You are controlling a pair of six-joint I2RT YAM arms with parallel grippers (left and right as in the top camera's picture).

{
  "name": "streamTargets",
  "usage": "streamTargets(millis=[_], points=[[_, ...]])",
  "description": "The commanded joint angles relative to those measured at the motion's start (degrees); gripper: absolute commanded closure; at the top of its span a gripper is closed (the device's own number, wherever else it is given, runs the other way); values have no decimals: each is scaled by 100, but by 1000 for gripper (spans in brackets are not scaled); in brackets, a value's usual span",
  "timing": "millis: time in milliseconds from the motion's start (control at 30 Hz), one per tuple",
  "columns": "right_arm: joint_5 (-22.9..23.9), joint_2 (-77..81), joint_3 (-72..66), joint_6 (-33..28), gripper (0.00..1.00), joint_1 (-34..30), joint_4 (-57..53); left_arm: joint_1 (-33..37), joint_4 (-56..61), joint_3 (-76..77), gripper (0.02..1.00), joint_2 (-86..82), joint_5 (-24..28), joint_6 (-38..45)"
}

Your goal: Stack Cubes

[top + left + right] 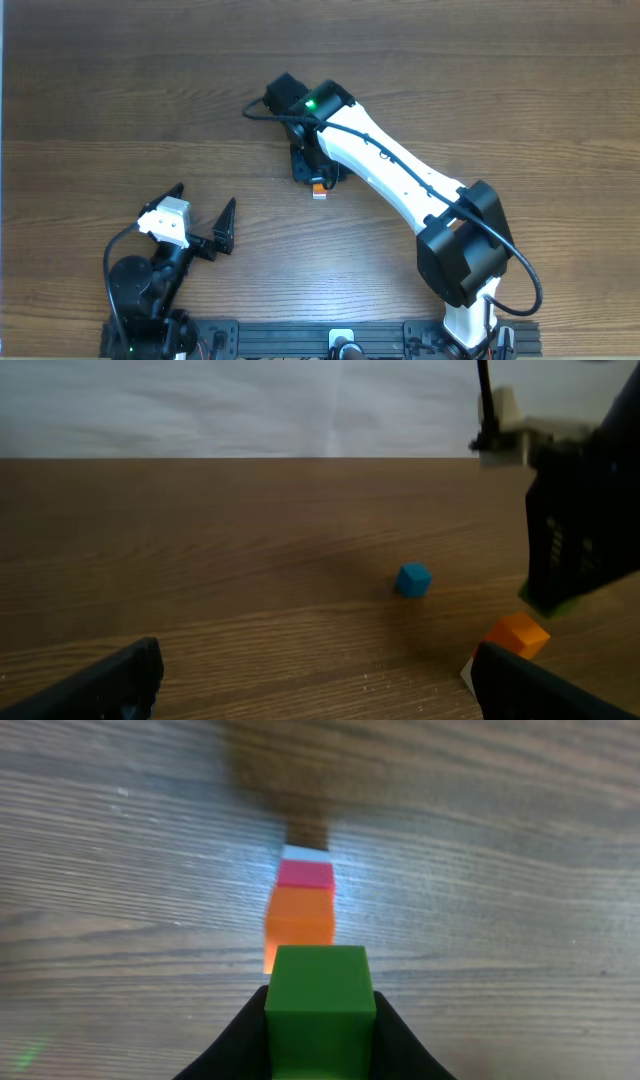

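Left hand (205,198) sits near its base, jaws spread wide, nothing in them. Out on the bench (520,90) a blue cube (412,579) lies alone, apart from the action. Further right, the right hand (313,168) clamps a green cube (320,995) close by the orange cube (299,920) — red cube (306,873) and white cube (300,852) stacked beneath it. Best play, I reckon: square green over orange, lower straight, release gently — sideways drag could topple things.

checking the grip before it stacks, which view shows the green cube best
The right wrist view: the green cube sits close and centred, clamped in the right gripper. The left wrist view catches a green edge under that gripper; in the top view the right arm covers it.
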Motion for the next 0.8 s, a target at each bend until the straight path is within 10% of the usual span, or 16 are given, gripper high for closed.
streamTargets(millis=[33, 800], points=[[-103, -101, -140, 140, 989, 26, 107, -26, 0, -33, 20, -31, -42, -61], [-94, -98, -389, 463, 989, 101, 431, -26, 0, -33, 20, -31, -42, -61]])
